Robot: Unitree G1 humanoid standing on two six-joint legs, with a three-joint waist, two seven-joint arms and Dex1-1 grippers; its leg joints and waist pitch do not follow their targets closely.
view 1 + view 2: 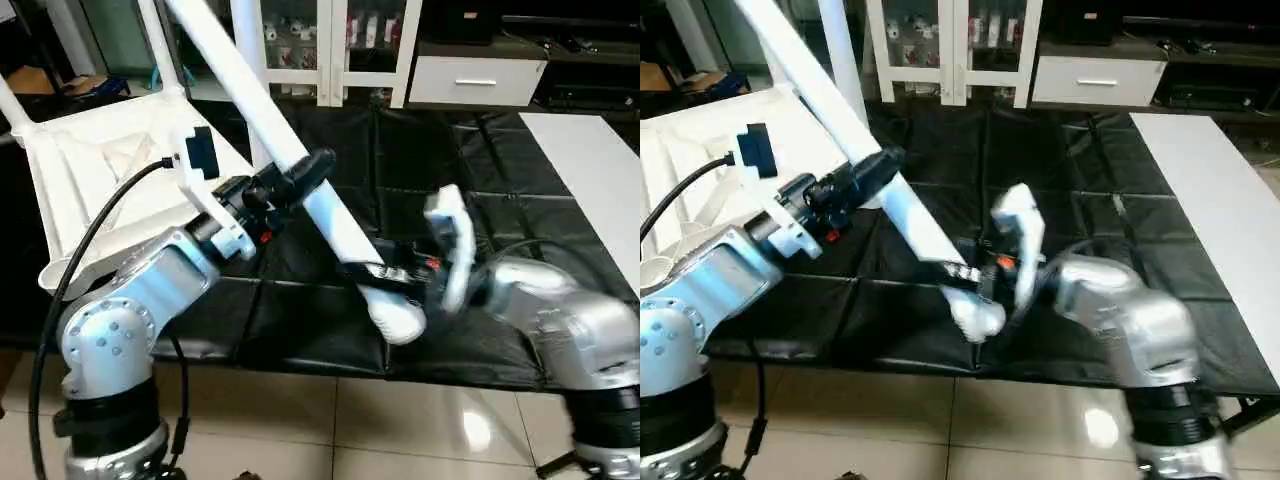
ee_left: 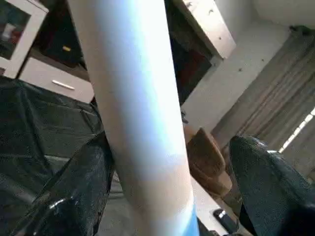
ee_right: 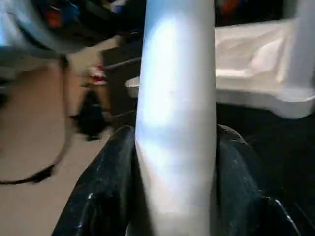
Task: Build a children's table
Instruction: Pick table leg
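My right tool (image 1: 980, 280) is clamped on the fat lower end of the long white leg (image 1: 340, 225), its black fingers (image 3: 110, 187) pressing both sides of the tube. My right forearm reaches in low across the black-covered bench (image 1: 560, 210), wrist bent. The leg slants up and away from that tool, past my left tool (image 1: 305, 175), which sits higher on the shaft. There one black finger (image 2: 74, 191) touches the tube while the other stands clear, so that tool is open around the leg. My left forearm angles upward. Beyond my left tool lies the white tabletop (image 1: 100, 170), ribbed underside up, with legs already standing in it.
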